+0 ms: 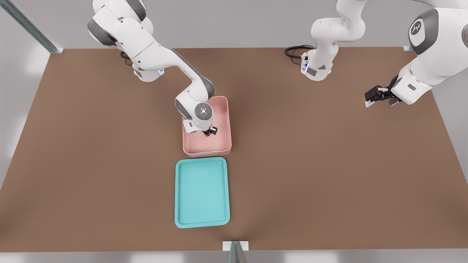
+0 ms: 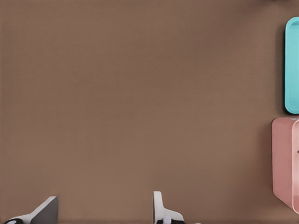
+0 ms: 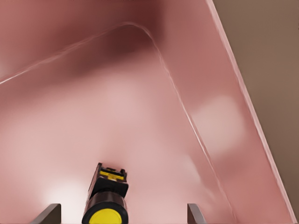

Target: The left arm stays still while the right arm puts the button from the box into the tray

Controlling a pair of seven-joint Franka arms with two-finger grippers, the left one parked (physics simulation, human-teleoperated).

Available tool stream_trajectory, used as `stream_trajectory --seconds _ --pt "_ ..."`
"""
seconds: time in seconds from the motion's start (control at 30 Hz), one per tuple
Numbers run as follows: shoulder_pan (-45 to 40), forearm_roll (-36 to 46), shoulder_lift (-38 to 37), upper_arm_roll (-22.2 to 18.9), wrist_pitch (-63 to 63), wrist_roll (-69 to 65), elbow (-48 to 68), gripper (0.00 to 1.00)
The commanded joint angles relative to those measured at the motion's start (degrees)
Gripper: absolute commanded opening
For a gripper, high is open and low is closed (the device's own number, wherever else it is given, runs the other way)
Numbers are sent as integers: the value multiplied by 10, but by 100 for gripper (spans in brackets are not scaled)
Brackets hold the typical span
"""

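- Pink plastic walls of the box (image 1: 225,126) enclose the right arm's gripper (image 1: 209,132), which is lowered inside the box near the middle of its floor.
- Spread apart, the two fingers (image 3: 49,213) are seen at either side of the button (image 3: 106,200) in the right wrist view, with a clear gap on each side; nothing is gripped.
- The button is seen standing upright on the pink floor of the box, its round yellow cap turned toward the wrist camera and its dark body behind it.
- The teal tray (image 1: 202,223) is set on the brown bench (image 1: 329,164) just beside the box, on the side nearer the front view's camera, and nothing is seen in it.
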Motion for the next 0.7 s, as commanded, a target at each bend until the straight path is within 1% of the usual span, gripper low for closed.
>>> stream_trajectory --seconds 0.0,0.23,0.5,0.67 --pt "-1 -17 0 -1 92 348 -10 100" --pt "0 -71 -15 -2 187 347 -85 100" --pt "7 -77 16 -1 209 347 -85 100" --pt "7 -80 17 -1 208 342 -85 100"
